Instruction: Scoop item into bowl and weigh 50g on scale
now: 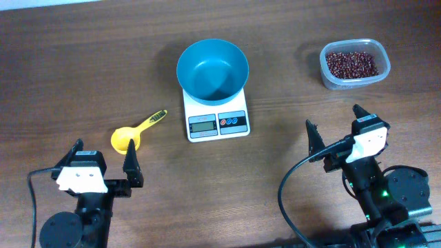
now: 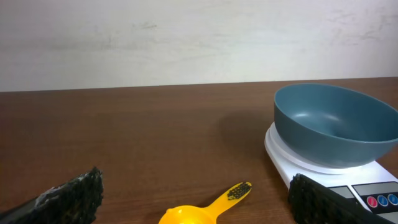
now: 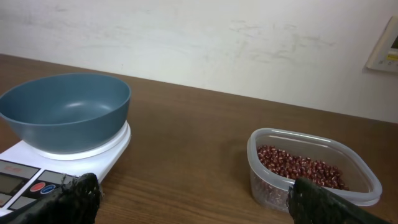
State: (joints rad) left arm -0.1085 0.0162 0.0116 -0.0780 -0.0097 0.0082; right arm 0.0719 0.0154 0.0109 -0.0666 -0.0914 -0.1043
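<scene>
Fingers (image 1: pixel 131 164) of the left gripper (image 1: pixel 102 157) stand wide apart at the lower left of the overhead view, gripping nothing, over the brown wooden table (image 1: pixel 69 55). The left wrist view shows only the dark padded fingertips (image 2: pixel 71 198) in its bottom corners; the rest is cut off.

Just above that gripper lies a yellow scoop (image 1: pixel 131 135), cup nearest the gripper and handle angled to the upper right. The handle end carries a dark patterned patch, and any marking there is too small to read. In the left wrist view the bottom edge cuts the scoop's cup.

At centre, the white scale (image 1: pixel 218 122) carries the light-blue bowl (image 1: pixel 200 72). The bowl stands upright on the platform, hides most of it, and is empty. The grey display (image 1: pixel 203 125) shows no legible digits. The marks on the red and blue buttons (image 1: pixel 233 122) beside it cannot be made out.

At upper right, a clear tub (image 1: pixel 324 69) holds the beans (image 1: pixel 351 64), well apart from the scale. In the right wrist view the tub's cloudy wall blurs the lower part of the pile.

At lower right, the right gripper (image 1: pixel 337 129) also has its fingers spread wide and grips nothing. It sits below the tub and right of the scale. A black cable (image 1: pixel 286 186) loops from its arm toward the bottom edge, where its end is lost.

In the upper right corner of the right wrist view, a wall plate (image 3: pixel 388 43) is cut by the frame; its print is unreadable.
</scene>
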